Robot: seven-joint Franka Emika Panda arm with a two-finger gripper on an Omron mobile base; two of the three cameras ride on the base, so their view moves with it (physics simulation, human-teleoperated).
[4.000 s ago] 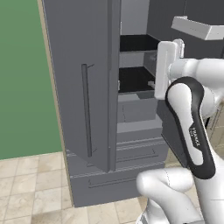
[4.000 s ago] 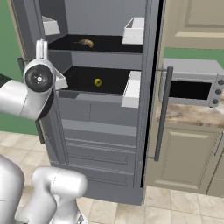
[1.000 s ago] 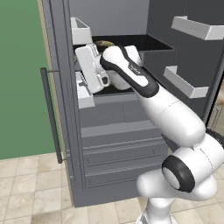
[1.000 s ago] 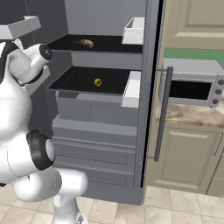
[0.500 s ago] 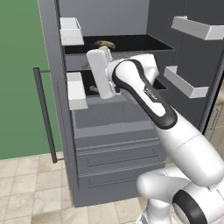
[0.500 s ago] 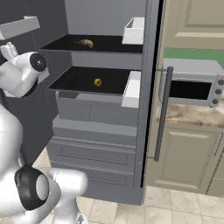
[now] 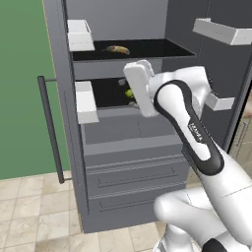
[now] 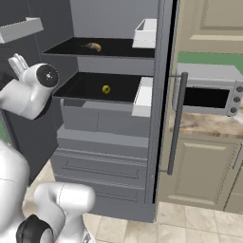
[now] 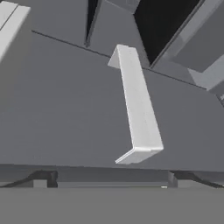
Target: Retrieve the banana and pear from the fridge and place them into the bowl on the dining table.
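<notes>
The fridge [image 7: 128,147] stands with both doors open. The banana [image 7: 117,49] [image 8: 93,46] lies on the top black shelf. On the shelf below sits the pear [image 8: 106,89] [image 7: 129,93], partly hidden in the left base view by my hand. My gripper [image 8: 18,62] [image 9: 111,178] is open and holds nothing. It hovers in front of the shelves, left of the pear, and points at the inside of the left door. The bowl and the dining table are out of view.
White door bins [image 7: 84,101] [image 8: 144,95] stick out from both doors beside the shelves, and one bin [image 9: 135,109] lies straight ahead of the hand. The left door's handle [image 7: 49,128] stands out left. A microwave [image 8: 209,97] sits on the beige counter right of the fridge.
The left door has swung wider open. My hand has moved rightward from that door's bins to in front of the lower shelf, still open.
</notes>
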